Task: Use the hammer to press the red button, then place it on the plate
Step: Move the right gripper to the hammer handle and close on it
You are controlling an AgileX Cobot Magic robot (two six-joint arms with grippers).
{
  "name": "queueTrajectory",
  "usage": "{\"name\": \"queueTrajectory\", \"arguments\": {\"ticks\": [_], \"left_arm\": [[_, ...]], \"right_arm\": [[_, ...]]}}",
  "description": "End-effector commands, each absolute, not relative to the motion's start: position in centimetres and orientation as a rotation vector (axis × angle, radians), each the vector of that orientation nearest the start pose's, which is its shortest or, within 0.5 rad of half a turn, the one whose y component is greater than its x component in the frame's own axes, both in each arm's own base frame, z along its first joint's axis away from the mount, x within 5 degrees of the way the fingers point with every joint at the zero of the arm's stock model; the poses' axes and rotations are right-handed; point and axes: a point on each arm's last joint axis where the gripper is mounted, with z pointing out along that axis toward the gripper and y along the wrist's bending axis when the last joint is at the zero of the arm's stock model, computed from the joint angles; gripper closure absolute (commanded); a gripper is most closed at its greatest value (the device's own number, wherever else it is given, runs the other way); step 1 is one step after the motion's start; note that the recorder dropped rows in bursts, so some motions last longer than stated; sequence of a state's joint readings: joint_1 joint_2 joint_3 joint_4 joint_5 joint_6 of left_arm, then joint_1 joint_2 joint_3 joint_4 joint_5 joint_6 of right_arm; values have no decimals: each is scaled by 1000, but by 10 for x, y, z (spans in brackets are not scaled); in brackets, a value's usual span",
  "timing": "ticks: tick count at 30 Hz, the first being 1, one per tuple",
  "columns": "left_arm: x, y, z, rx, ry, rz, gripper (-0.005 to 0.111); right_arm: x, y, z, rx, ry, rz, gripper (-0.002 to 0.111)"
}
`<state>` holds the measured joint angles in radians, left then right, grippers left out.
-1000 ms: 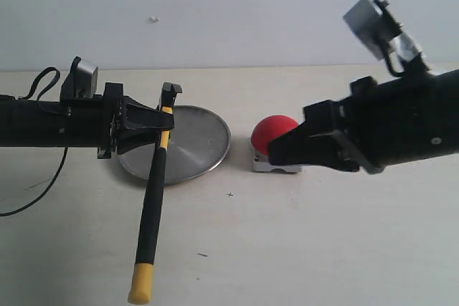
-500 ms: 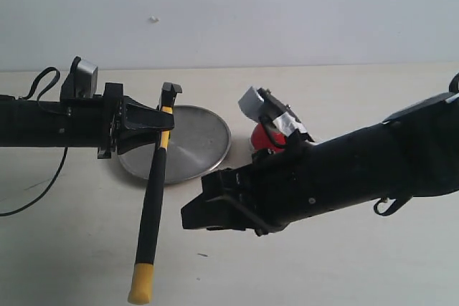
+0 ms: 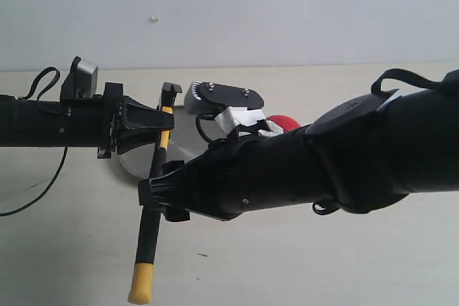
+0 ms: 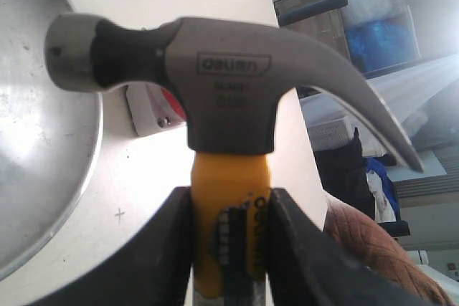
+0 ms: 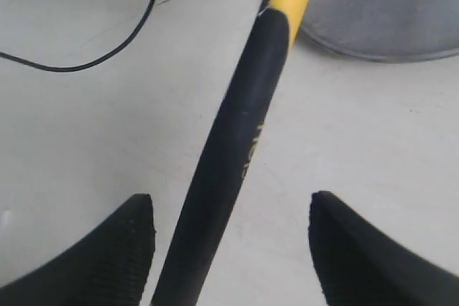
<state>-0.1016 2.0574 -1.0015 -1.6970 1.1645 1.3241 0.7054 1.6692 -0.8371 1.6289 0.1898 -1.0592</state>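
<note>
The hammer hangs head-up over the table, its yellow end lowest. My left gripper is shut on its yellow neck just under the metal head, with the left gripper pressing both sides. My right gripper has reached across and stands open astride the black handle, which runs between the right gripper's fingers without being pinched. The plate lies behind the hammer. Only a sliver of the red button shows past the right arm; the hammer head partly hides the red button.
A thin black cable loops on the table at the left, and this cable also lies near the handle. The right arm's bulk spans the middle of the table. A pale wall stands behind.
The right arm swung from the right, across the red button, to the hammer's handle, and its jaws opened. The left arm and hammer stayed still.
</note>
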Motion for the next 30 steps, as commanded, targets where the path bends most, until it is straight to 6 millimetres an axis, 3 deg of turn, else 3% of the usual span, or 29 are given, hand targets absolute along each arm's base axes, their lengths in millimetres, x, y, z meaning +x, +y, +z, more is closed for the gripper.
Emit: {"name": "queueTrajectory", "arguments": {"ticks": [1,9,21,30], "left_arm": [[346,-119,151,149,2148,-1702,107],[346,-119,151,141,2151,-1706,107],[346,-119,151,142,2151,-1706,107],[346,-119,151,142,2151,-1706,107]], "right_arm": [[238,236,187,-225,2421,752,43],[235,245,180,-133,2448,732,43],[243,278,166,-92,2452,687,43],[247,280,154,-35,2479,654,46]]}}
